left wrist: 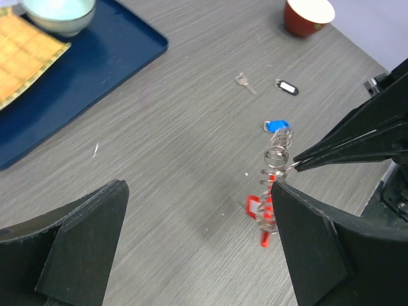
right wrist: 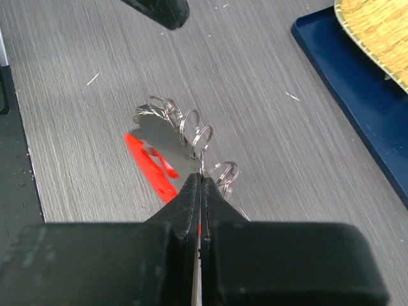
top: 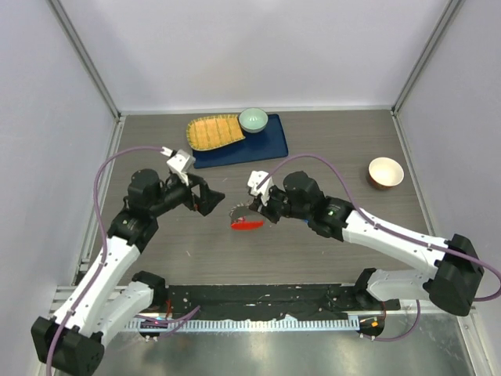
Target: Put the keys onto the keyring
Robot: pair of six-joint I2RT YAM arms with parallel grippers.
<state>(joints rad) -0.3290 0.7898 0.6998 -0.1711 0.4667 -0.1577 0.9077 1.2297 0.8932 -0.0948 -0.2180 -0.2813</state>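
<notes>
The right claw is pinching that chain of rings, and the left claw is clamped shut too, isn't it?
Not quite: the left gripper is open, its fingers spread wide, as the left wrist view shows. The right gripper does pinch the keyring.

the keyring [top: 244, 219] is hanging mid-table at the tips of the right gripper [top: 252, 213], with the left gripper [top: 217, 202] just to its left. behind them a tray [top: 270, 146] is lying, carrying a woven dish [top: 213, 131] on its left part and a bowl [top: 253, 119] at its rear edge. a cup [top: 386, 172] is standing well off to the right.

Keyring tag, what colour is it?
The keyring tag is red, clearest in the right wrist view.
</notes>
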